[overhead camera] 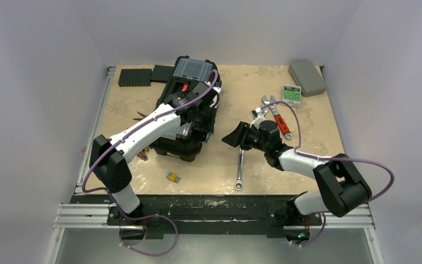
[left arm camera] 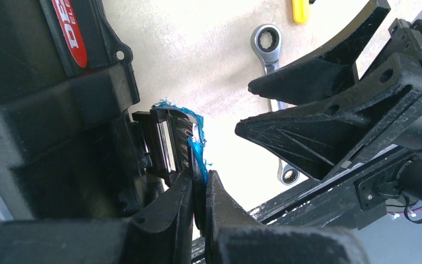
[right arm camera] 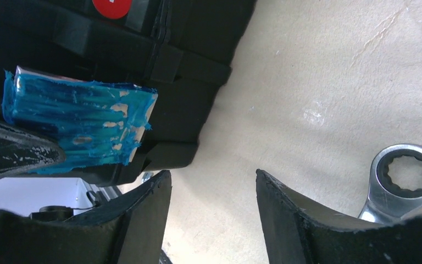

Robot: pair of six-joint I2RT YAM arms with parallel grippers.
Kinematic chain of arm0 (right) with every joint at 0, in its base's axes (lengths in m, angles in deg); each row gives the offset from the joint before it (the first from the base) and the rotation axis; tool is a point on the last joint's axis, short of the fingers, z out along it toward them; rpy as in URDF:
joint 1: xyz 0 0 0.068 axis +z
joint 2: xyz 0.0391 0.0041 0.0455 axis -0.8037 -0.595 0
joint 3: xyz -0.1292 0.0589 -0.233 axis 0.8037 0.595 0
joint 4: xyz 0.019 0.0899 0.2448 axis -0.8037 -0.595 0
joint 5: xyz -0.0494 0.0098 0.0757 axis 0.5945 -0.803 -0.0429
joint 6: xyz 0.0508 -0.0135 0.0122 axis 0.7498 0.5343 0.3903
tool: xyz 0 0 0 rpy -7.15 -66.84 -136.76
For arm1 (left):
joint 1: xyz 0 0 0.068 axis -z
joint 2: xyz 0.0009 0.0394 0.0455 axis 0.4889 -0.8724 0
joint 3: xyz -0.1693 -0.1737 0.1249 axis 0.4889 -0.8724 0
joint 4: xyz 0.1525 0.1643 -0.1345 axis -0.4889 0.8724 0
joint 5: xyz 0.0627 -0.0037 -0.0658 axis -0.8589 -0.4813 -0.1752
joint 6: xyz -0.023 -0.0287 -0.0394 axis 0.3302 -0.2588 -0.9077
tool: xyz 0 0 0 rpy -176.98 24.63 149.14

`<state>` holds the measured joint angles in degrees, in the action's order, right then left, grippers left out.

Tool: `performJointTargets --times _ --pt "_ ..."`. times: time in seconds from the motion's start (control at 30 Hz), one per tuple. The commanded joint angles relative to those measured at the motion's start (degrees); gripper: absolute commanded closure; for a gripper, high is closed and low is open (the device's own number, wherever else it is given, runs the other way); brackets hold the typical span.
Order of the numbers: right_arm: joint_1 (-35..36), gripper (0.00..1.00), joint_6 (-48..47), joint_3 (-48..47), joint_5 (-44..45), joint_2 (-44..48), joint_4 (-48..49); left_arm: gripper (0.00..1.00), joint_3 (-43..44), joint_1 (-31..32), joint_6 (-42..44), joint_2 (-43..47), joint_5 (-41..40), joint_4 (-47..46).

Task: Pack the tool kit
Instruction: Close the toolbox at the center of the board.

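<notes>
The black toolbox [overhead camera: 189, 104] stands at the table's back left, with a clear-lidded compartment [overhead camera: 194, 69] on top. It also shows in the left wrist view [left arm camera: 44, 137] and the right wrist view [right arm camera: 159, 33]. My left gripper [overhead camera: 200, 118] [left arm camera: 203, 181] is shut on the box's blue-taped side latch [left arm camera: 178, 137] [right arm camera: 82, 124]. My right gripper [overhead camera: 231, 137] [right arm camera: 214, 173] is open and empty, just right of the box and low over the table. A ratchet wrench [overhead camera: 240, 168] [right arm camera: 401, 181] lies beside it.
A red-handled adjustable wrench [overhead camera: 277, 118] and a silver tool [overhead camera: 258, 115] lie behind the right gripper. A small green-and-white box [overhead camera: 292, 94] and a grey case [overhead camera: 307, 77] sit at the back right. Flat black boxes [overhead camera: 134, 77] are at the back left. A small yellow item [overhead camera: 173, 177] lies near the front.
</notes>
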<state>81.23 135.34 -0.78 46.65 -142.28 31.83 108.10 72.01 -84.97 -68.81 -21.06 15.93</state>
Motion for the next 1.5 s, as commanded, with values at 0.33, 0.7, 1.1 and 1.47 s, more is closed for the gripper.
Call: performJointTargets --times 0.33,0.7,1.1,1.47 --pt "1.7 0.2 12.4 3.9 0.8 -1.9 17.4 1.0 -0.9 -0.9 2.5 4.5 -1.1 -9.0" --pt "4.6 0.17 19.8 1.1 -0.9 -11.4 32.9 1.0 -2.4 -1.1 2.8 4.8 -1.5 -8.6" --pt "6.5 0.17 21.4 -3.7 -0.3 -15.8 34.2 0.69 -1.7 -1.1 5.4 7.5 -7.7 -6.3" --pt "7.2 0.16 22.0 -3.3 0.4 -14.1 33.3 0.39 1.3 -0.6 7.0 14.9 -10.4 -5.5"
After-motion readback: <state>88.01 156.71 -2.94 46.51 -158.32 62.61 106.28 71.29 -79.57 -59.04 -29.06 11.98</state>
